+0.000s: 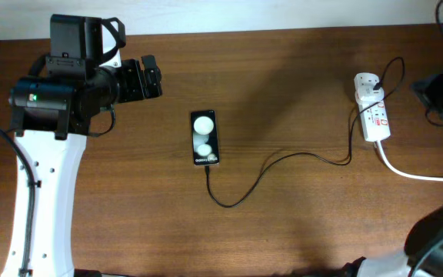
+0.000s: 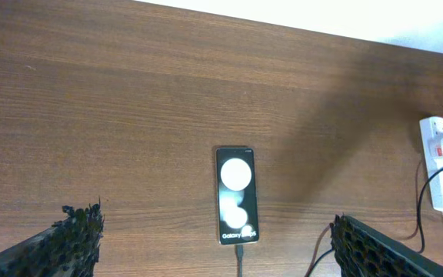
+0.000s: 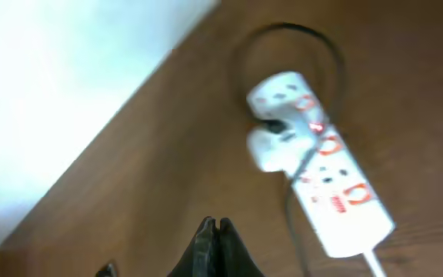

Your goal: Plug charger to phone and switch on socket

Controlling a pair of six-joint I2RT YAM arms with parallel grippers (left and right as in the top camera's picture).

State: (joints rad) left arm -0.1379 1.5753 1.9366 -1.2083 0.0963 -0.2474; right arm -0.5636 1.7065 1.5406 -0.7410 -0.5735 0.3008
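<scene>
The right gripper (image 3: 216, 245) was pinched fully shut, its two fingers flat against each other with nothing between them and nothing touching them. It hung over bare table (image 3: 129, 177). Ahead of it and off to its right in its own camera lay the socket (image 3: 337, 192), apart from the fingertips. The socket's long axis ran on a slant, with the thick white cord (image 3: 374, 264) leaving at the near end and the white adapter (image 3: 270, 146) seated toward the far end. Red marks showed along its face (one beside the adapter looked brighter, but the blur left it unclear whether a switch was lit). From above, the socket sat at the table's right side, close to the right arm, so that arm was plainly the nearer one for the switch. Shut fingers would suit a poke, by my judgement.

The left gripper (image 1: 152, 75) stood spread wide and empty, well over on the left. The phone (image 1: 204, 138) lay face up mid-table, its long axis pointing away from the robot, off to the right of that gripper. The charger (image 1: 283, 159) ran in a loose curve from the adapter to the phone's near short edge. Its tip appeared to be seated there already, which would leave only the switch.
</scene>
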